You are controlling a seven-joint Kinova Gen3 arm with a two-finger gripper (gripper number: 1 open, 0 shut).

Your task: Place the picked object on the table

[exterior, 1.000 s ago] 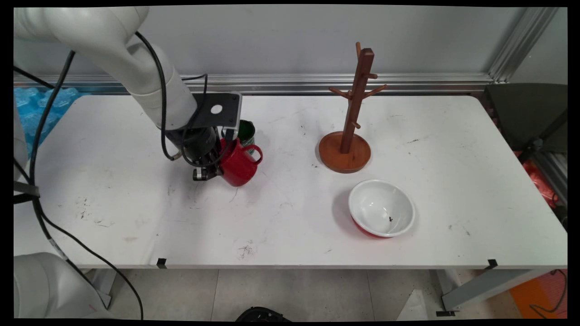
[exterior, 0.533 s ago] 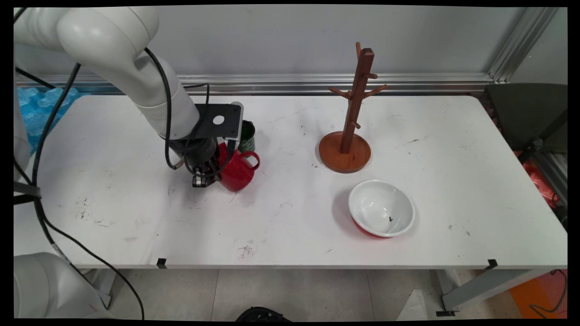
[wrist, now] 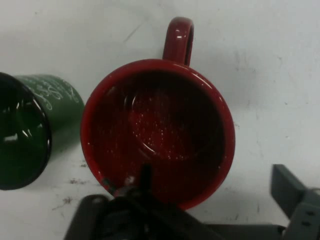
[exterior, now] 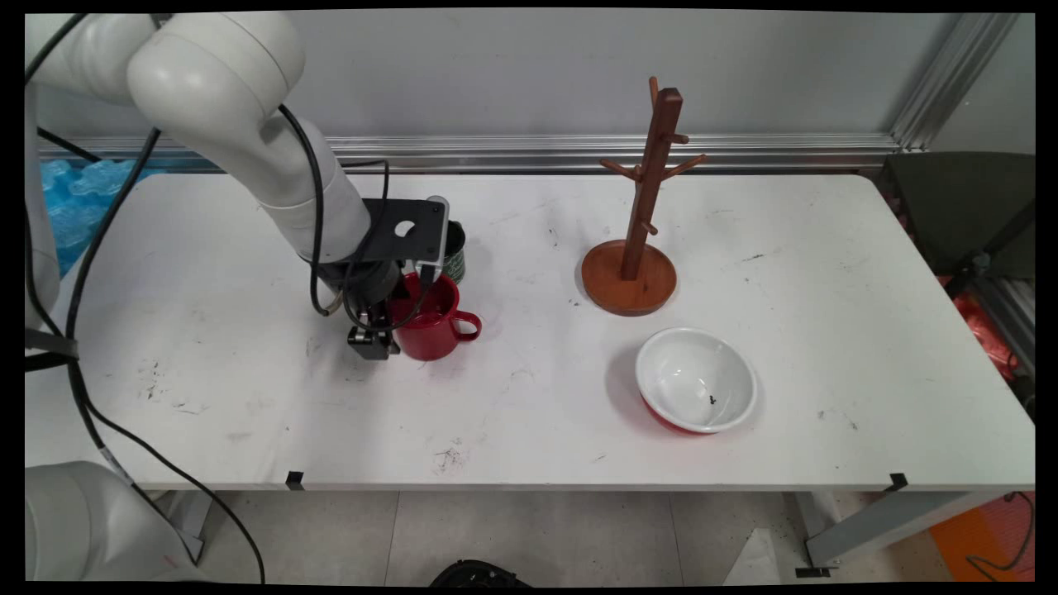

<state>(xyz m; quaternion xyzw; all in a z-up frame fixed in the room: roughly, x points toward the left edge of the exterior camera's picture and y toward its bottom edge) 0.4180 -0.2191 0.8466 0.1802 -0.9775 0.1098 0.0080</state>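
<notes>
A red mug (exterior: 434, 324) stands upright on the white table (exterior: 529, 413), its handle (exterior: 469, 325) pointing right. My gripper (exterior: 385, 327) comes down over the mug's left rim. In the hand view the red mug (wrist: 160, 130) fills the middle. One finger (wrist: 145, 176) reaches inside it and the other finger (wrist: 295, 197) stands outside, a strip of table showing between that finger and the mug's wall. The gripper (wrist: 218, 196) is open astride the rim. A dark green mug (exterior: 452, 248) stands just behind the red one and shows as the green mug (wrist: 30, 130) at the hand view's left.
A wooden mug tree (exterior: 636, 248) on a round base stands right of centre at the back. A white bowl with a red outside (exterior: 696, 380) sits in front of it. Black cables (exterior: 318, 248) hang from the arm.
The red mug was tilted and held off the table; now it stands upright on the table, a little nearer. The hand has come down and turned with it.
</notes>
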